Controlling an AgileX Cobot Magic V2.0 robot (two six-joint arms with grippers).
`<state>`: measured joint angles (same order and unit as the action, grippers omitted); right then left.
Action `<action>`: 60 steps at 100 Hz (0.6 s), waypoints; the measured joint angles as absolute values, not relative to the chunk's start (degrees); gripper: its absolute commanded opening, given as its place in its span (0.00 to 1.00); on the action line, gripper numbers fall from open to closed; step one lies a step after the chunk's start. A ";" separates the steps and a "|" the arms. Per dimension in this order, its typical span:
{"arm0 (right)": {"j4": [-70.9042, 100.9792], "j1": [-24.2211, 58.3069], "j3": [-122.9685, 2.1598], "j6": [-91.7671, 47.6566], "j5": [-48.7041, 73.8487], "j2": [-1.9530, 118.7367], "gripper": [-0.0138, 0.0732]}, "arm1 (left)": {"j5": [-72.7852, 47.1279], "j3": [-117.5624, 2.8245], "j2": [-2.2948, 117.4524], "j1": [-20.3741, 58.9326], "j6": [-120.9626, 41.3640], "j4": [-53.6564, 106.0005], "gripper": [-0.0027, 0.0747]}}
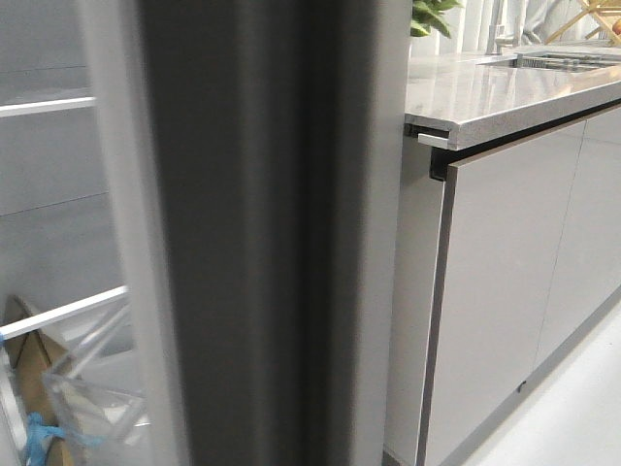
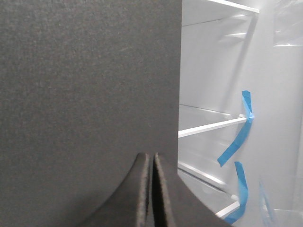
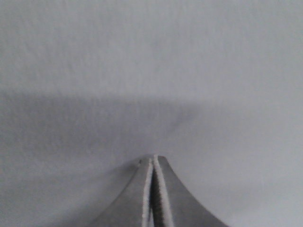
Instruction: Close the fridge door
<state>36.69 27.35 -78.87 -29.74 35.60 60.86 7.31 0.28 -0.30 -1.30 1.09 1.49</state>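
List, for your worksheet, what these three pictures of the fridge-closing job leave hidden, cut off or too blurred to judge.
1. Front view: the fridge door is blurred and blocks much of the view, hiding both arms.
2. Left wrist view: whether the shut left gripper touches the door; too close to tell.
3. Right wrist view: what plain grey surface faces the shut right gripper.
4. All views: how far open the door stands.
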 measured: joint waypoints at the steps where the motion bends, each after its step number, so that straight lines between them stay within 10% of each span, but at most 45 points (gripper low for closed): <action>1: 36.69 27.46 -79.02 -29.88 35.60 61.03 0.11 | 7.31 0.28 -0.30 -1.30 1.09 1.49 0.01; 60: 36.85 37.62 -95.17 -33.38 33.38 80.36 0.11 | 7.31 0.28 -0.30 -1.30 1.09 1.49 0.01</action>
<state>36.85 37.62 -95.17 -33.38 33.38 80.36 7.31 0.28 -0.30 -1.30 1.09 1.49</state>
